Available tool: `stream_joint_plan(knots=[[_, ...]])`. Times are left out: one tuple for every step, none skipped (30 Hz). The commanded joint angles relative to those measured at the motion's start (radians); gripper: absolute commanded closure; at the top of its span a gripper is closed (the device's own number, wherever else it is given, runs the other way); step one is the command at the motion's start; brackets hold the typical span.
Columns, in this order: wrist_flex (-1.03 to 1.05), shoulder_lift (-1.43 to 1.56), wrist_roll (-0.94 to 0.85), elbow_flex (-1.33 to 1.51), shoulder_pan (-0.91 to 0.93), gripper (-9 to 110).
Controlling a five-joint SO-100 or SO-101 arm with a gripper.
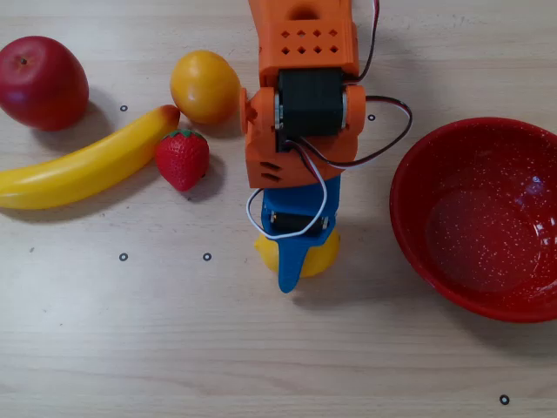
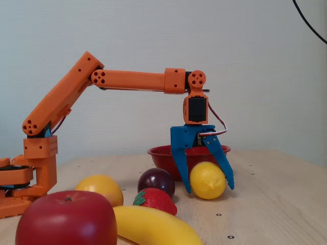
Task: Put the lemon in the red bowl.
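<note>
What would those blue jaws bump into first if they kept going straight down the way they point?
The gripper points down with its jaws closed around the lemon, so they would probably meet the wooden table just beneath, taking the lemon with them.

In the overhead view an apple (image 1: 42, 82) sits at the upper left of the wooden table (image 1: 174, 348), with a banana (image 1: 85, 162) running diagonally just below it. An orange (image 1: 204, 85) lies near the banana's reddish tip, and a strawberry (image 1: 183, 158) sits just beside that tip, below the orange. In the fixed view a dark plum (image 2: 156, 181) rests behind the strawberry.
</note>
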Motion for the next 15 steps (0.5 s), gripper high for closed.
stream_joint_plan(knots=[[0.069,0.064,-0.002,-0.097,-0.002,101],[0.097,0.071,-0.003,-0.121,-0.002,101],[0.123,0.080,-0.006,-0.149,-0.003,101],[0.149,0.089,-0.015,-0.176,-0.003,101],[0.173,0.100,-0.025,-0.199,-0.003,101],[0.198,0.114,-0.031,-0.219,-0.003,101],[0.230,0.127,-0.035,-0.235,-0.002,101],[0.262,0.143,-0.040,-0.249,0.002,101],[0.285,0.160,-0.044,-0.258,0.005,101],[0.307,0.176,-0.051,-0.265,0.005,101],[0.325,0.193,-0.055,-0.275,0.005,101],[0.339,0.210,-0.057,-0.279,0.006,101],[0.351,0.229,-0.058,-0.282,0.006,101],[0.356,0.250,-0.063,-0.281,0.008,101],[0.356,0.272,-0.069,-0.276,0.008,101]])
